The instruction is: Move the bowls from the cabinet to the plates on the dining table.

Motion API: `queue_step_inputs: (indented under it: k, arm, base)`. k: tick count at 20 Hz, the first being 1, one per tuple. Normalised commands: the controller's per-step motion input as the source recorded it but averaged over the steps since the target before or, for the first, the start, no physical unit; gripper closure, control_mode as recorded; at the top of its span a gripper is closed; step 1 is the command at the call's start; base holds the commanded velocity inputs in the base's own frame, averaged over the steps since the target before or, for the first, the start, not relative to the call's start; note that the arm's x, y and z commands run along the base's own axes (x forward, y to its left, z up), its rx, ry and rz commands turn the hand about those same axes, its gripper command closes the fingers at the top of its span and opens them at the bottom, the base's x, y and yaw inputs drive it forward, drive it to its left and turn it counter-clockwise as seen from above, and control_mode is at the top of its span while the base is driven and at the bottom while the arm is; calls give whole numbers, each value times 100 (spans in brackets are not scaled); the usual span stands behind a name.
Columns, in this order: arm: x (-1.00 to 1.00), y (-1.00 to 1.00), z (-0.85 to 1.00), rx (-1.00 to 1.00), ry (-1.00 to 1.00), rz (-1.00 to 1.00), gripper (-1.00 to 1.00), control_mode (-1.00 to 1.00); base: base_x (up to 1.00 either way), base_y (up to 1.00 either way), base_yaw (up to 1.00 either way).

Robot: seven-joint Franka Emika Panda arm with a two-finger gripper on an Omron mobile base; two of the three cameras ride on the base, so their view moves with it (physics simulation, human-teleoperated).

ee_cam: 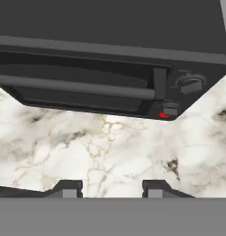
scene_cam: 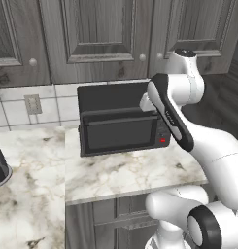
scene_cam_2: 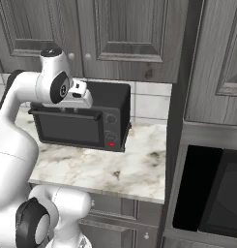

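So the pincer [ee_cam: 112, 186] hangs released, nothing in it, over the marble table [ee_cam: 110, 147] by the black toaster oven [ee_cam: 110, 60].

one black toaster oven [scene_cam: 121, 119] is counted on the marble counter [scene_cam: 125, 175], with one long door handle [ee_cam: 75, 85], two round dials [ee_cam: 190, 84] and one red light [ee_cam: 164, 115] at its 3 o'clock side. three cabinet doors [scene_cam: 103, 34] are seen above it in the left base view, and three small round knobs [scene_cam: 142, 57] are counted on them. one wall outlet [scene_cam: 33, 103] is seen at 9 o'clock of the oven. one built-in dark oven [scene_cam_2: 212, 193] is seen in the right base view. one gripper [ee_cam: 112, 188] with two fingertips [ee_cam: 68, 188] is counted.
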Motion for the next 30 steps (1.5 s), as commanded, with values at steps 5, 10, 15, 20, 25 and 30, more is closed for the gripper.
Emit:
queue_step_inputs:
  k: [5, 10, 15, 20, 25, 30]
  arm:
    - [-3, 0, 10, 0, -3, 0, -100, -100]
    - [-14, 0, 25, 0, -10, 0, -100, -100]
    - [-10, 0, 28, 0, -14, 0, -100, -100]
    - [-4, 0, 29, 0, -17, -2, -100, -100]
    - [0, 0, 24, 0, -12, -6, -100, -100]
    - [0, -5, 24, 0, -8, -8, -100, -100]
  base:
    - [0, 0, 0]
    - [0, 0, 0]
    - [0, 0, 0]
    - [0, 0, 0]
    - [0, 0, 0]
    - [0, 0, 0]
